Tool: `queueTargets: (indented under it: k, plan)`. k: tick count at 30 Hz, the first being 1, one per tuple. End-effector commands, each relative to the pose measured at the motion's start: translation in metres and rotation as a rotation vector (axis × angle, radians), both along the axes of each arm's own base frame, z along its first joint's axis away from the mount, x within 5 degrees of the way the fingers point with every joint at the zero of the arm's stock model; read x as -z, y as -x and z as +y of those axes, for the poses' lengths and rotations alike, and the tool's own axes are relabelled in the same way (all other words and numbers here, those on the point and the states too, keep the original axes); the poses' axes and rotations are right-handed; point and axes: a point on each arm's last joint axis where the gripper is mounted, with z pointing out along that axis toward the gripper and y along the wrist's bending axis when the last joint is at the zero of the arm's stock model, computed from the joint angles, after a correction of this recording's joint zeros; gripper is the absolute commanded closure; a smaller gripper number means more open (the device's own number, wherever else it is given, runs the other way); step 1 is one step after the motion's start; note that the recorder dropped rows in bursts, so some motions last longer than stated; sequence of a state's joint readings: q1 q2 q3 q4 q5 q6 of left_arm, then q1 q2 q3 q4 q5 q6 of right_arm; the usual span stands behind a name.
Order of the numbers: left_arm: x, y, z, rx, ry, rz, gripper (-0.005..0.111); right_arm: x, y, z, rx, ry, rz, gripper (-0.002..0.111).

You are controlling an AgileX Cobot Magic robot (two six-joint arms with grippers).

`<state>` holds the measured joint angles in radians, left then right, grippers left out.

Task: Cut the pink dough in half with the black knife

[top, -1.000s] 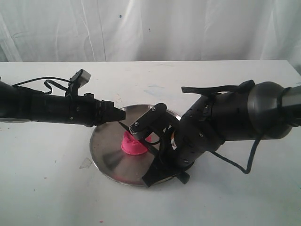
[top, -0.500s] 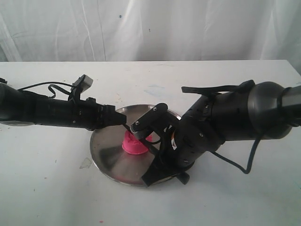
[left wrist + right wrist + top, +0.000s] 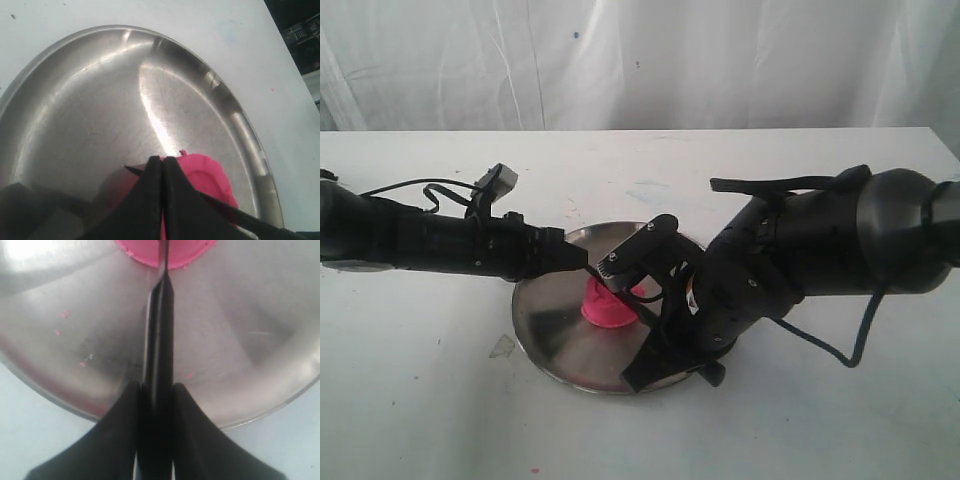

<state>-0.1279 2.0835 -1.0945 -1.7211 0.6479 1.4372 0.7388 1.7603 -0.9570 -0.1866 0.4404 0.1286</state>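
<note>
The pink dough (image 3: 605, 306) sits as one round lump near the middle of the steel plate (image 3: 552, 322). My right gripper (image 3: 648, 354) is at the plate's near rim, shut on the handle of the black knife (image 3: 638, 312). The blade runs across the dough's top, its tip past the far side. In the right wrist view the knife (image 3: 160, 335) points straight at the dough (image 3: 175, 251). My left gripper (image 3: 584, 262) is shut and empty. Its tips (image 3: 162, 161) rest over the blade (image 3: 235, 210) beside the dough (image 3: 207, 175).
The plate (image 3: 100, 95) lies on a white table (image 3: 440, 420) with a white cloth backdrop behind. Small pink crumbs (image 3: 64, 315) dot the plate (image 3: 240, 340). The right arm's bulk covers the plate's right side.
The left arm has dropped, bringing its shut tips down onto the knife tip at the dough. The right arm has shifted only slightly.
</note>
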Motion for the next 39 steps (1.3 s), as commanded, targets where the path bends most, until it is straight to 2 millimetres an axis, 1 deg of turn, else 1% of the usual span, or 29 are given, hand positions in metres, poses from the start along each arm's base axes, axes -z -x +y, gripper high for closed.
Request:
queueTargets:
  k: [1, 7, 15, 17, 19, 20, 22, 23, 26, 28, 29, 30, 31, 32, 35, 39]
  plan:
    - [0.008, 0.0, -0.002, -0.012, 0.015, 0.026, 0.107, -0.009, 0.0, -0.002, -0.008, -0.002, -0.023, 0.108]
    - [0.012, 0.0, -0.003, -0.005, 0.023, 0.035, 0.107, -0.008, 0.0, -0.003, -0.018, 0.007, -0.03, 0.108]
    - [0.008, 0.0, -0.002, 0.009, 0.053, 0.027, 0.107, -0.007, 0.0, -0.003, -0.018, 0.009, -0.029, 0.108]
    - [0.005, -0.001, 0.004, 0.014, 0.094, 0.019, 0.107, -0.007, 0.0, -0.003, -0.018, 0.01, -0.027, 0.108]
    - [-0.001, -0.002, 0.015, 0.012, 0.165, 0.022, 0.107, -0.007, 0.0, -0.003, -0.018, 0.01, -0.027, 0.108]
    - [-0.004, -0.003, 0.026, 0.006, 0.211, 0.018, 0.107, -0.007, 0.0, -0.003, -0.018, 0.01, -0.027, 0.108]
    - [-0.008, -0.004, 0.037, -0.004, 0.268, 0.027, 0.107, -0.007, 0.0, -0.003, -0.019, 0.008, -0.028, 0.108]
    - [-0.009, -0.004, 0.039, -0.007, 0.273, 0.026, 0.107, -0.007, 0.0, -0.003, -0.019, 0.007, -0.03, 0.108]
    - [-0.009, -0.004, 0.033, 0.005, 0.267, 0.027, 0.107, -0.007, -0.001, -0.002, -0.02, 0.001, -0.034, 0.108]
    - [-0.013, -0.006, 0.023, 0.024, 0.277, 0.033, 0.107, -0.007, -0.001, -0.002, -0.021, -0.002, -0.037, 0.108]
    - [-0.018, -0.009, 0.016, 0.039, 0.28, 0.024, 0.107, -0.007, -0.001, -0.002, -0.021, -0.002, -0.037, 0.108]
    - [-0.02, -0.013, 0.012, 0.036, 0.27, 0.018, 0.107, -0.007, -0.001, -0.002, -0.021, -0.002, -0.037, 0.108]
    - [-0.022, -0.018, 0.009, 0.011, 0.244, 0.024, 0.107, -0.007, -0.001, -0.002, -0.02, 0.001, -0.035, 0.108]
    - [-0.02, -0.019, 0.007, 0.0, 0.221, 0.043, 0.107, -0.007, 0.0, -0.002, -0.02, 0.002, -0.033, 0.108]
    - [-0.015, -0.02, 0.005, -0.008, 0.157, 0.063, 0.107, -0.007, 0.0, -0.002, -0.02, 0.004, -0.032, 0.108]
    - [-0.014, -0.019, 0.001, -0.007, 0.143, 0.067, 0.107, -0.007, -0.001, -0.002, -0.022, 0.003, -0.036, 0.108]
